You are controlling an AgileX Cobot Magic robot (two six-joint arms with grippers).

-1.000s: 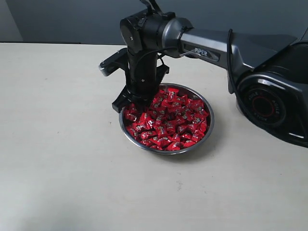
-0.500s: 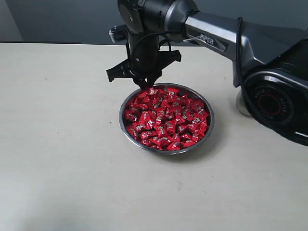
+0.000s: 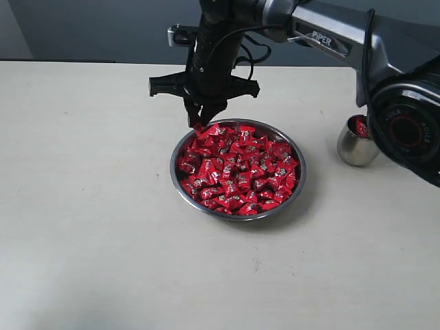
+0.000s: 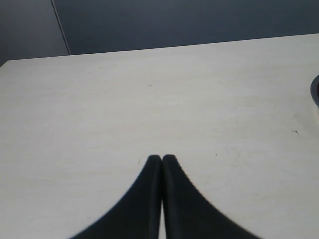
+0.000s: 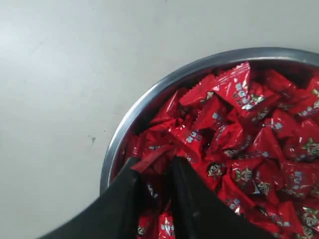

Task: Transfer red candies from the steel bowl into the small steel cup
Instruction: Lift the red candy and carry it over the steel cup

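The steel bowl sits mid-table, heaped with red candies. My right gripper hangs just above the bowl's far-left rim, shut on a red candy. In the right wrist view that candy is pinched between the black fingers of the right gripper, above the bowl's rim and the candies. The small steel cup stands to the right of the bowl, partly behind the arm's base, with a red candy inside. The left gripper is shut and empty over bare table.
The right arm stretches from its base at the right across the back of the table. A dark wall runs behind the pale tabletop. The bowl's edge just shows in the left wrist view.
The right gripper has risen out of the bowl's left side, holding a red candy, and shifted toward the far rim. With the arm raised, the cup has come into view.
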